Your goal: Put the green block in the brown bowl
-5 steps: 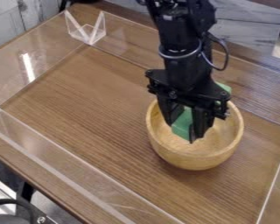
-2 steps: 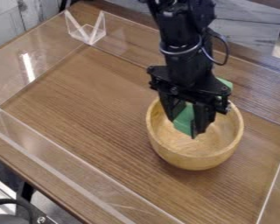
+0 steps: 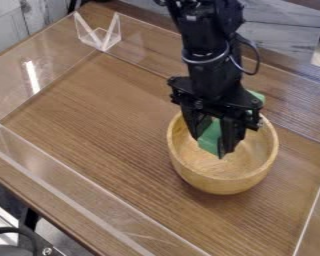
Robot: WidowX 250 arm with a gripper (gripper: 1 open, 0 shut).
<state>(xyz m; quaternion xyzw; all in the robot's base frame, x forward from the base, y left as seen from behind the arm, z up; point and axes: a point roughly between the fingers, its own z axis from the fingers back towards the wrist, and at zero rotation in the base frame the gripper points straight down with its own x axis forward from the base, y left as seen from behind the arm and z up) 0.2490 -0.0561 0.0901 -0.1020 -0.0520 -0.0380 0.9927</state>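
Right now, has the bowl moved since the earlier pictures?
No, the bowl has not moved; it sits at the same spot relative to the white wire stand.

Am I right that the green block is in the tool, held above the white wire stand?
Not quite: the camera view shows the green block in the tool, but it is held over the brown bowl, not the white wire stand.

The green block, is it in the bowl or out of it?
Not in yet, it looks like: the green block shows over the brown bowl, still held in the gripper.
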